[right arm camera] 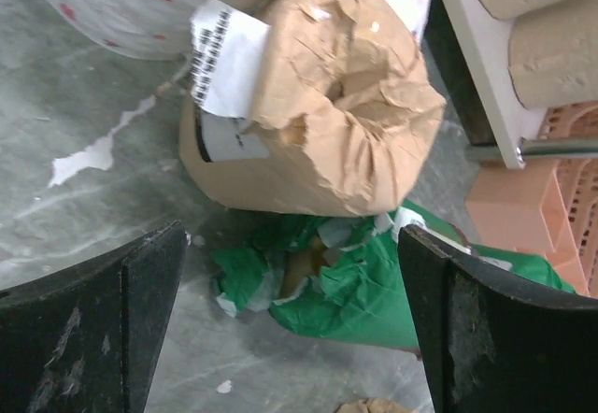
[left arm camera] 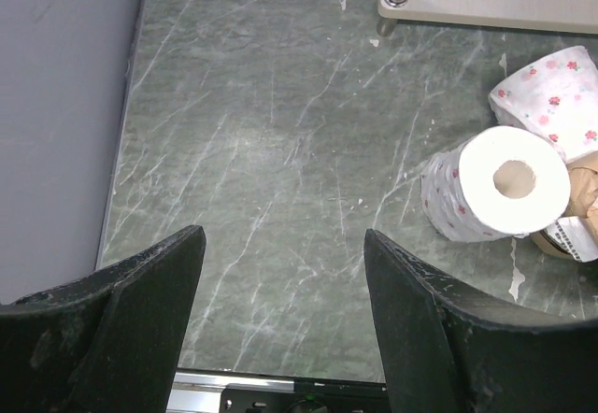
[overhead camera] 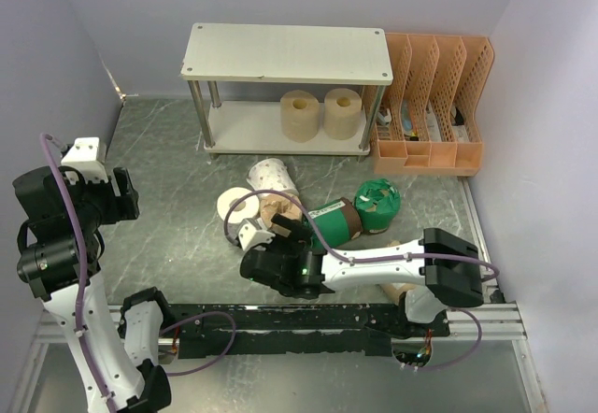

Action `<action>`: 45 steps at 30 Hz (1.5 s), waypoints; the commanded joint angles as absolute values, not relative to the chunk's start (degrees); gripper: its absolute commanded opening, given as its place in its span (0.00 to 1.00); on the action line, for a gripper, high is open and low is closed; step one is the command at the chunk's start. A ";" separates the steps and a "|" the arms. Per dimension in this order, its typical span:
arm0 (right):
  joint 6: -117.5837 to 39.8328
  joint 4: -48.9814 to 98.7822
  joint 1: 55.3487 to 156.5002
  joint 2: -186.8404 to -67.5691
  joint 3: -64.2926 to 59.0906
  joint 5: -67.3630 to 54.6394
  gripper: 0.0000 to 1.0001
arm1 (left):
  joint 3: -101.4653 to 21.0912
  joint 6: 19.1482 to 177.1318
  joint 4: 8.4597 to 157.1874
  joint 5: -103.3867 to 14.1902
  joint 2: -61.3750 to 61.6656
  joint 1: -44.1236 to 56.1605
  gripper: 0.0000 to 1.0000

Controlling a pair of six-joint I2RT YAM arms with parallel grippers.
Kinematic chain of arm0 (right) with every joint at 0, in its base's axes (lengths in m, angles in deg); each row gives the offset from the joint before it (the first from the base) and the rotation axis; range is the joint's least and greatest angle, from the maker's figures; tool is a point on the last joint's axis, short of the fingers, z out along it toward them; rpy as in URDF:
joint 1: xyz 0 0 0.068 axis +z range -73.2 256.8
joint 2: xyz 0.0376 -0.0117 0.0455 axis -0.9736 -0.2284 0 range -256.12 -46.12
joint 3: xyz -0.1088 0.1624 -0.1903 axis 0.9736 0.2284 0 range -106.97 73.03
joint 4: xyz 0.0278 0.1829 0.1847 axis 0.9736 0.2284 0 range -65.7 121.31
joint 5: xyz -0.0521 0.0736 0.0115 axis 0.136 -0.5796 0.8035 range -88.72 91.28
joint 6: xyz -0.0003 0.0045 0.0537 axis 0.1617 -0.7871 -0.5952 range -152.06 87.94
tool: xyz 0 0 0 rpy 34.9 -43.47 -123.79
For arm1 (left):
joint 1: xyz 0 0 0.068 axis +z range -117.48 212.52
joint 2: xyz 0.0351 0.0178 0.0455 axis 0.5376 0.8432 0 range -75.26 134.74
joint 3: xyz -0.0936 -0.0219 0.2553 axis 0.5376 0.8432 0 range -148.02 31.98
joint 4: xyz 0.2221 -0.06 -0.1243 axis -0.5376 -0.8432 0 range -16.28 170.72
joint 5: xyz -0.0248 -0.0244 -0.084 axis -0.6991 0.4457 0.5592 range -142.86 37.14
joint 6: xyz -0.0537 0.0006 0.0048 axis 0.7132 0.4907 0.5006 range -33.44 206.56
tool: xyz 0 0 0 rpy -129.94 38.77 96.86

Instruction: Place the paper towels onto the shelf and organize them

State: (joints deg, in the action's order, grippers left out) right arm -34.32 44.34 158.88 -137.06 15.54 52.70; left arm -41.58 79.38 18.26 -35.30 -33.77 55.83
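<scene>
The shelf (overhead camera: 287,51) stands at the back, with two tan rolls (overhead camera: 300,114) (overhead camera: 343,112) on its lower board. On the table lie two white flowered rolls (overhead camera: 238,209) (overhead camera: 273,178), a brown paper-wrapped roll with a label (right arm camera: 318,105) and two green-wrapped rolls (overhead camera: 336,221) (overhead camera: 377,203). My right gripper (right arm camera: 291,245) is open, low over the torn end of a green roll (right arm camera: 374,282), just short of the brown roll. My left gripper (left arm camera: 282,245) is open and empty over bare table at the left, well apart from the nearest white roll (left arm camera: 495,184).
An orange perforated file rack (overhead camera: 432,105) stands right of the shelf. Another tan roll (overhead camera: 400,290) lies partly hidden under the right arm. Grey walls close in left and right. A black rail (overhead camera: 308,324) runs along the near edge.
</scene>
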 commanded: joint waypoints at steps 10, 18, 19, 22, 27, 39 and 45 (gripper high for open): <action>-25.31 33.24 155.42 -133.41 19.05 51.61 0.95 | -40.32 80.32 21.22 -36.61 -34.12 55.84 0.80; -24.57 29.22 149.23 -137.15 18.32 42.12 0.78 | -40.18 80.41 21.30 -36.62 -32.99 55.85 0.80; -24.66 29.45 148.31 -138.09 17.78 41.56 0.75 | -40.10 80.41 21.43 -36.56 -32.94 55.86 0.80; -23.82 29.05 146.96 -140.76 17.15 41.21 0.68 | -39.85 80.45 21.57 -36.51 -32.73 55.83 0.80; -23.46 28.16 146.13 -143.55 16.61 40.15 0.41 | -39.41 80.49 22.04 -36.69 -32.66 55.82 0.80; -27.39 38.48 148.19 -136.94 15.95 41.50 0.00 | -39.14 80.45 22.28 -36.45 -32.13 55.84 0.80; -29.79 47.88 148.57 -126.80 11.67 39.13 0.00 | -38.73 80.92 22.77 -36.34 -32.03 55.81 0.80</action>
State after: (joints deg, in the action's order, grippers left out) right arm -27.15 39.59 148.28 -133.89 14.58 40.41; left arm -39.41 80.06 20.34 -36.15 -32.17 55.83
